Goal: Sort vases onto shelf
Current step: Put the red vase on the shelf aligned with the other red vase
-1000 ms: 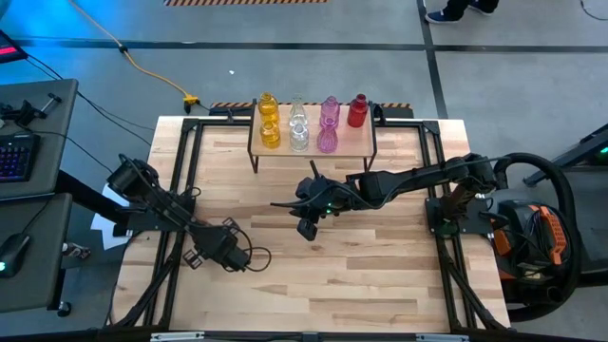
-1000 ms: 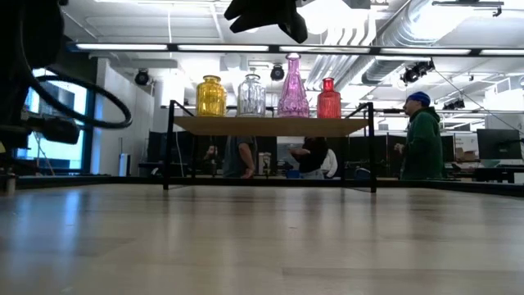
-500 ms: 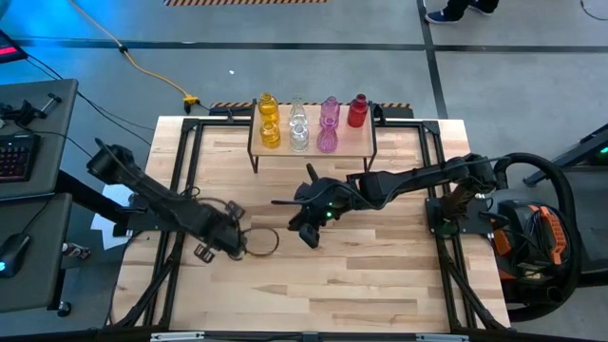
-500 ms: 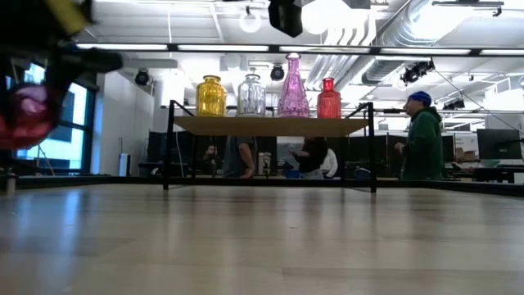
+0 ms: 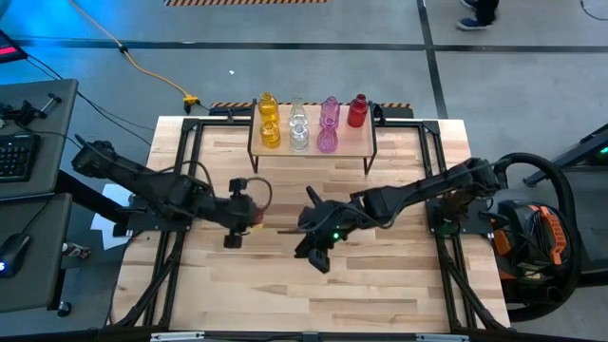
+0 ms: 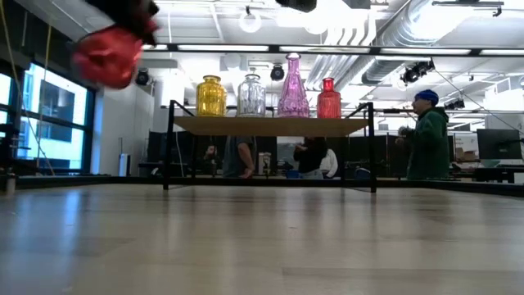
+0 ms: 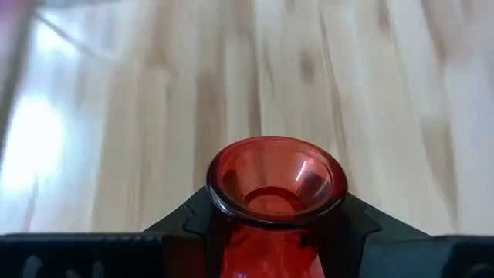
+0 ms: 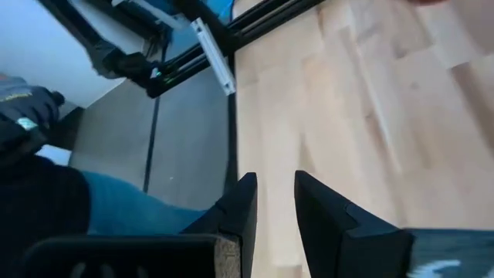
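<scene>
While the shelf (image 5: 313,150) at the far middle of the table (image 5: 380,294) carries seven vases, an eighth, a red vase (image 7: 275,202), is off it, grasped in the left gripper (image 5: 239,211). That gripper hangs above the left-centre of the tabletop; the left wrist view shows its dark fingers clenched around the vase's neck, the flared open mouth turned toward the camera, and nothing visible inside the glass. In the low view the same red vase (image 6: 106,56) appears as a blur high at the left, well clear of the wood.

Counted on the shelf from above: two yellow vases (image 5: 269,123) at the left end, two clear vases (image 5: 298,126) beside them, two pink vases (image 5: 328,126) next, and a single red one (image 5: 357,111) at the right end, in the far row. The near spot in front of that red one is bare board. All seven stand upright, and none shows any contents. From table height only the near row is plain: yellow, clear, tall pink, then the red.

The right gripper (image 5: 314,249) hovers over the middle of the table, to the right of the left gripper and apart from it. Its two fingers (image 8: 241,207) are parted by a narrow gap and hold nothing.

A person in a green hooded top (image 6: 424,135) stands in the room beyond the table, at the right.
</scene>
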### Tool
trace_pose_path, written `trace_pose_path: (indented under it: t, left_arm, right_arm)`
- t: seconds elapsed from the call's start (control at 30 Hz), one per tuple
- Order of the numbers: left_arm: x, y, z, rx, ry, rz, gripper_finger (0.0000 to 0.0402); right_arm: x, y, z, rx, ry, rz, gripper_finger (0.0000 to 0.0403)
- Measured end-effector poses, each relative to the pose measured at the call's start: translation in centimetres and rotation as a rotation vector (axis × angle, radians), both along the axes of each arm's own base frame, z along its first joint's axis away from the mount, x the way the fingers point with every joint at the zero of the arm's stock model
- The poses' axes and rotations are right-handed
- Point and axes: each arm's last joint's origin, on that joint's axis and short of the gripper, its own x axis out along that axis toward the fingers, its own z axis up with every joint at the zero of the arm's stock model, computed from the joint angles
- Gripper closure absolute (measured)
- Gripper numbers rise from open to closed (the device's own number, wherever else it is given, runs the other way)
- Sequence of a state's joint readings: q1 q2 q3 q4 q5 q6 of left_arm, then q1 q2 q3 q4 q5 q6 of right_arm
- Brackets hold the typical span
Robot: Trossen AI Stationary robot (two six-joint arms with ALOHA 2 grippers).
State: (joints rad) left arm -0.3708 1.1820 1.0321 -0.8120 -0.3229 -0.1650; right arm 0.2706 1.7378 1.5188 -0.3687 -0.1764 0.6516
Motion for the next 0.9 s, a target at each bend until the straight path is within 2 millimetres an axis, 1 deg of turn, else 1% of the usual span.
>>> trace_pose_path:
  t: [0.2, 0.3, 0.4, 0.5, 0.6, 0.73, 0.8, 0.9]
  left_arm:
    - [1.8, -0.1, 1.6, -0.014, -0.287, 0.154, 0.0270]
    - [2.9, -0.1, 1.4, -0.044, -0.396, 0.228, 0.0268]
    - [4.0, -0.2, 0.6, -0.026, -0.456, 0.278, 0.0259]
    - [5.0, -0.5, -0.5, 0.003, -0.495, 0.323, 0.0260]
    - [6.2, -0.7, -2.0, 0.006, -0.527, 0.349, 0.0269]
    - [7.9, -1.1, -3.5, 0.032, -0.606, 0.387, 0.0268]
    - [8.7, -1.1, -4.3, 0.059, -0.617, 0.398, 0.0262]
    - [10.0, -1.3, -5.7, 0.044, -0.634, 0.410, 0.0256]
  right_arm:
    - [-0.5, 1.4, -0.1, 0.031, 0.026, 0.007, 0.0331]
    - [-0.8, 1.4, 0.0, 0.012, 0.041, 0.012, 0.0331]
    - [-1.7, 1.0, 0.6, -0.021, 0.055, -0.007, 0.0331]
    - [-3.1, 0.9, 1.7, -0.081, 0.064, -0.062, 0.0331]
    - [-4.9, 0.7, 3.4, -0.138, 0.026, -0.102, 0.0331]
    - [-6.9, 0.4, 5.7, -0.204, -0.065, -0.155, 0.0331]
    - [-7.6, 0.3, 6.6, -0.222, -0.107, -0.186, 0.0331]
    - [-8.6, 0.1, 7.4, -0.233, -0.126, -0.213, 0.0331]
